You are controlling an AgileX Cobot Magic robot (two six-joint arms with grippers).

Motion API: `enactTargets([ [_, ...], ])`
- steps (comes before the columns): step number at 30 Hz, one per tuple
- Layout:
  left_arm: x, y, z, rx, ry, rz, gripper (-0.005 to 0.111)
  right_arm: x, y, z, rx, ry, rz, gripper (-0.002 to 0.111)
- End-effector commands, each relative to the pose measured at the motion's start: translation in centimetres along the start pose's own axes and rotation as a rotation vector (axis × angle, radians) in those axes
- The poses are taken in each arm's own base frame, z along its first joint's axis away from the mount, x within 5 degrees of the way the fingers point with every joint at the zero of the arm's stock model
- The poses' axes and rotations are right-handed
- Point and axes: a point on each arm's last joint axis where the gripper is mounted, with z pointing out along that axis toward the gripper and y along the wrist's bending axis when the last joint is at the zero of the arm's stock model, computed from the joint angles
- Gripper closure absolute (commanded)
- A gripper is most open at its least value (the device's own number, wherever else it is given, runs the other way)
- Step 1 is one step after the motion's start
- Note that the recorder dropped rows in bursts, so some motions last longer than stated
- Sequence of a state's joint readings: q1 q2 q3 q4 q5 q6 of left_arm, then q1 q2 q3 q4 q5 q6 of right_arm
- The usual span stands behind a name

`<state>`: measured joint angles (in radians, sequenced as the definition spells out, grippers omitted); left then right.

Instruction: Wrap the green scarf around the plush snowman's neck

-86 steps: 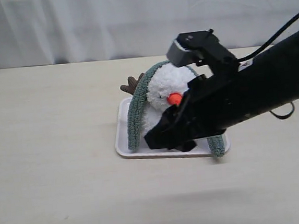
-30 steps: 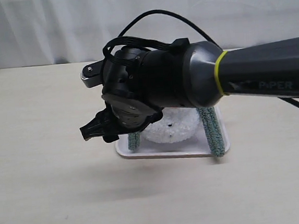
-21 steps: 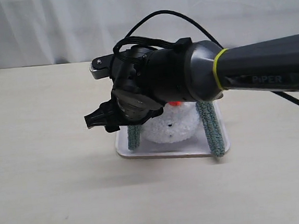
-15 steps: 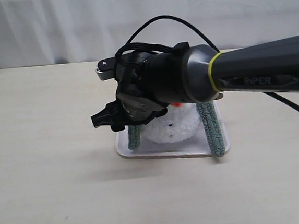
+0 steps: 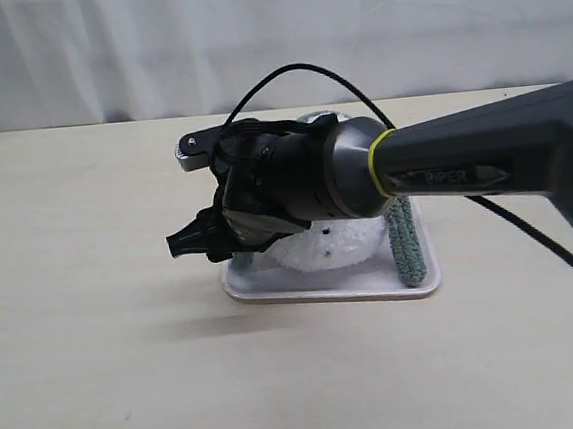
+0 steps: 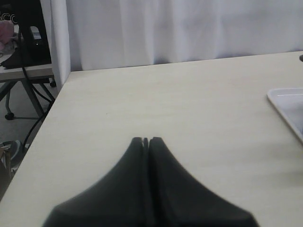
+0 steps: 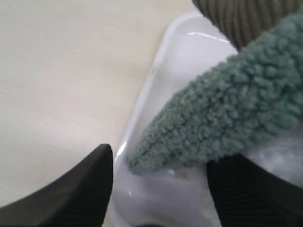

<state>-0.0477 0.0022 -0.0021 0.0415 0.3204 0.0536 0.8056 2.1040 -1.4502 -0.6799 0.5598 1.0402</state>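
The green scarf (image 7: 222, 118) is lying on the white tray (image 5: 323, 290). One rounded end is resting near the tray's rim, and the other tail is showing down the far side of the plush snowman (image 5: 354, 244). The snowman is sitting in the tray, and the right arm is covering most of it in the exterior view. Its neck is hidden, so I cannot tell how the scarf is running behind or over it.

The right gripper (image 7: 165, 155) is reaching across the middle and standing open. One finger is over the table (image 5: 100, 371) just outside the rim and the other is over the tray. The scarf's end is lying between them, not pinched. The left gripper (image 6: 146, 141) is sitting closed and empty, fingertips touching, over bare table well apart from the tray.

Step in hand, as I judge it: grabbing the near scarf end, so the wrap itself is not done yet. The next move is calling for a pinch on the fuzzy tip only. After that, a lift and a carry across the front of the neck crease, without dragging the snowman or tipping the tray.
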Motion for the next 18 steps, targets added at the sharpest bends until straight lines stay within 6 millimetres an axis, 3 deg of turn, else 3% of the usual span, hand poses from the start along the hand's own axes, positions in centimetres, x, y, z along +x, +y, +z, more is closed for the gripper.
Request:
enactTargets([
  [1,0.0,0.0,0.0,-0.002,-0.010,-0.004,0.107,0.2,-0.3,0.4,0.022,0.009,0.007,0.053],
  [4,0.0,0.0,0.0,-0.002,-0.010,-0.004,0.107,0.1,-0.2,0.4,0.005,0.000,0.008,0.058],
  [11,0.0,0.0,0.0,-0.002,-0.010,-0.004,0.107,0.3,-0.2,0.4,0.029,0.017,-0.037,0.105],
  [18,0.0,0.0,0.0,-0.002,-0.010,-0.004,0.107,0.2,-0.9,-1.6,0.053,0.100,-0.132,0.104],
])
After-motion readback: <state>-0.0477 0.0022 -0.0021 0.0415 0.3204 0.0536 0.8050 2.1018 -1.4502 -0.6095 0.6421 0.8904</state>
